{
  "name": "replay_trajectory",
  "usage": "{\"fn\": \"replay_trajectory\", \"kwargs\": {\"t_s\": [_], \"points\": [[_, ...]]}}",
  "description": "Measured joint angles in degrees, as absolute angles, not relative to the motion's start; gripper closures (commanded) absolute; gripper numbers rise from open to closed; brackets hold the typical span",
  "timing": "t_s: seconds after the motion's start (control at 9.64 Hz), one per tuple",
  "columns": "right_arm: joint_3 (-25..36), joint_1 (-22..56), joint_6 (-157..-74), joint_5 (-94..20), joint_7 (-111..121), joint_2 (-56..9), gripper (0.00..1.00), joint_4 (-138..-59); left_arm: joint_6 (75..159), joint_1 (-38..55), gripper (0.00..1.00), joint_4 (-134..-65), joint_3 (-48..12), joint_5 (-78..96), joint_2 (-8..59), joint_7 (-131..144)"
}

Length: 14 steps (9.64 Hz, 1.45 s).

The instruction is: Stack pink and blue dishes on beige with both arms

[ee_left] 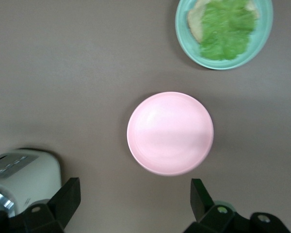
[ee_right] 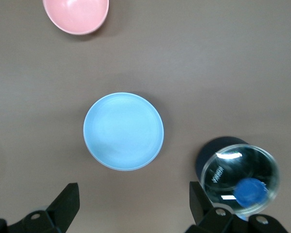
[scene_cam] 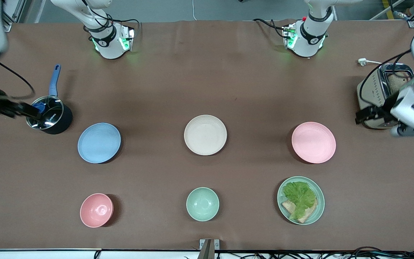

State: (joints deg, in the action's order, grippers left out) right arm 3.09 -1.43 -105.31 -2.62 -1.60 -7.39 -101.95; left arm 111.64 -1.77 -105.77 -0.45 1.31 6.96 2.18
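The left claw (ee_left: 133,206) is held wide open in the air beside the toaster (scene_cam: 381,91), the pink plate (scene_cam: 313,142) lying just toward the middle of the tabletop from it; the right claw (ee_right: 133,206), equally wide, is placed likewise over the pot (scene_cam: 49,116) beside the blue plate (scene_cam: 99,142); the beige plate (scene_cam: 205,135) is left between them.

Your left gripper (ee_left: 133,199) hangs spread wide over the table, framing the pale pink matte round plate (ee_left: 170,133), near a cream toaster (ee_left: 20,170) and a green lettuce plate (ee_left: 224,31).
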Motion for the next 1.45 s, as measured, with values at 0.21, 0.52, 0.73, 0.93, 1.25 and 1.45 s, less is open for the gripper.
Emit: {"fn": "replay_trajectory", "kwargs": {"t_s": [0.21,0.52,0.73,0.93,1.25,1.45], "points": [[3.33,-2.03,-110.51,-8.27,5.34,-13.68,0.0,-103.7,119.6,-2.57,0.0,-111.36,-0.48,2.91,10.3,2.03],[3.72,-5.8,-119.29,-11.17,17.81,-21.69,0.0,-104.16,126.58,-4.21,0.06,-113.14,-0.54,3.58,15.85,-3.97],[3.71,-6.28,-125.8,-11.75,22.1,-25.37,0.0,-105.95,129.82,-6.67,0.11,-113.44,-0.55,8.73,20.23,-11.72],[3.71,-6.37,-131.18,-13.58,25.95,-26.9,0.0,-108.31,132.15,-7.67,0.21,-113.48,-0.57,14.3,24.2,-18.75],[3.66,-6.91,-137.75,-14.9,28.32,-29.67,0.18,-110.5,133.26,-8.63,0.43,-113.39,-0.58,19.39,27.82,-25.43],[3.19,-6.91,-139.3,-15.4,28.5,-30.51,0.28,-111.5,133.27,-8.75,0.56,-113.19,-0.62,19.59,28.55,-26.13]]}}
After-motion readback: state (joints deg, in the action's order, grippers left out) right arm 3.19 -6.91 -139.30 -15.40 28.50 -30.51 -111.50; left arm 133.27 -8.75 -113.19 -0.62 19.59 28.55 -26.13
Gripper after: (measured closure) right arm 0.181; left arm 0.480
